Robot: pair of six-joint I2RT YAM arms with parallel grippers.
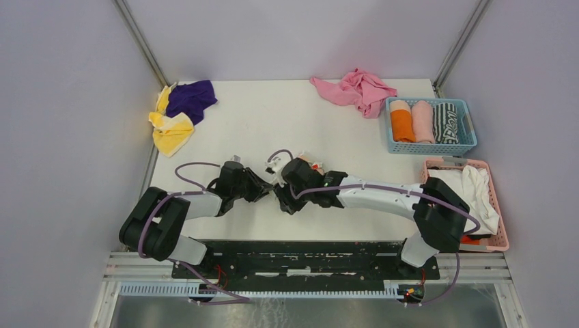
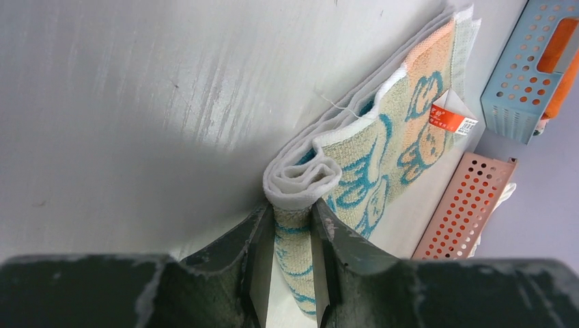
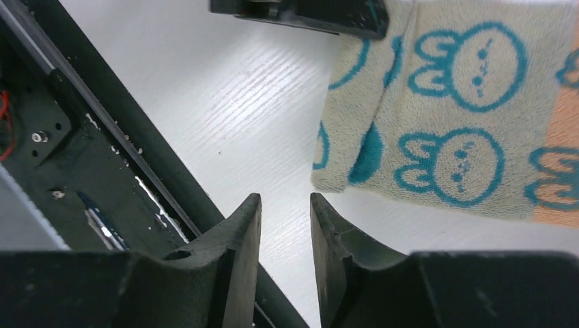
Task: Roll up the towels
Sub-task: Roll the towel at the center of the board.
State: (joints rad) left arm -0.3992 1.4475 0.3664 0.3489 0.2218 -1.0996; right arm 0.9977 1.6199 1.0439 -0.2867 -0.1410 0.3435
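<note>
Lying mid-frame on the white table (image 1: pixel 273 116), the teal-and-white towel (image 2: pixel 382 137) is being clamped.
Yellow towel (image 1: pixel 172 133) and purple towel (image 1: pixel 191 99) are sitting bunched at the top view's upper left; the left gripper (image 2: pixel 290 273) is pinching the teal-and-white towel's rolled end, while the right gripper (image 3: pixel 285 253) is hanging parted, empty, just beside it.

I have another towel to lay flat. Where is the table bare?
Bare: far middle of the table, between the purple towel and the pink cloth. Crowded: near middle, where the left gripper pinches the bunny towel beside the right gripper; blue basket and pink basket line the right edge.
</note>
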